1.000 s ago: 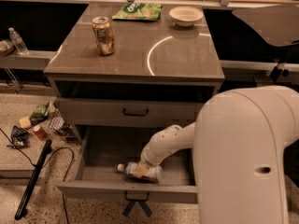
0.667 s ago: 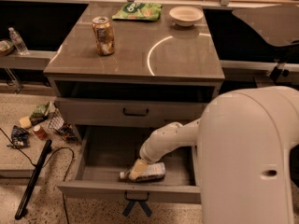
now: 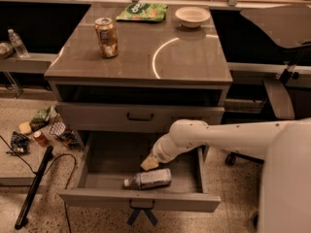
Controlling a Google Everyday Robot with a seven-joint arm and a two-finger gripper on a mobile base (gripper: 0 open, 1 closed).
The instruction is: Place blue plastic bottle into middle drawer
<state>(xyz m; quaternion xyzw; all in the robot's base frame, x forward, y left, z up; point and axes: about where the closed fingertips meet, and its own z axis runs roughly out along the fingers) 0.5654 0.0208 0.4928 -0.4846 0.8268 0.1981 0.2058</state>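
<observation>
Bottle point(image 3: 148, 178) first: the blue plastic bottle, clear and crinkled with a pale bluish label and white cap, is lying on its side on the floor of the wide grey middle drawer point(image 3: 97, 198), cap pointing left, just behind the front panel. The drawer is standing pulled out, the two crossed dark-blue ribbon tails point(image 3: 141, 214) hanging from its handle.

What's changing: a second ago the tan-tipped gripper point(image 3: 149, 163) was sitting low, right on the bottle. Now it's riding higher, just above and behind it, while the bottle is staying in about the same spot. I'm reading that as a release. The gripper is about half open and closing, but I can't tell whether it's fully clear of the plastic.

For the task, the placement is looking done. You're mostly watching for the white arm point(image 3: 218, 135) backing out over the drawer's right wall without dragging the bottle.

Around it: the upper grey drawer with the plain black handle point(image 3: 140, 116) is sitting closed. The soda can point(image 3: 107, 30), green snack bag point(image 3: 142, 11) and white bowl point(image 3: 192, 16) are sitting on the cabinet top, well apart from the action. Small packets and a black cable point(image 3: 39, 174) are lying on the floor to the left.
</observation>
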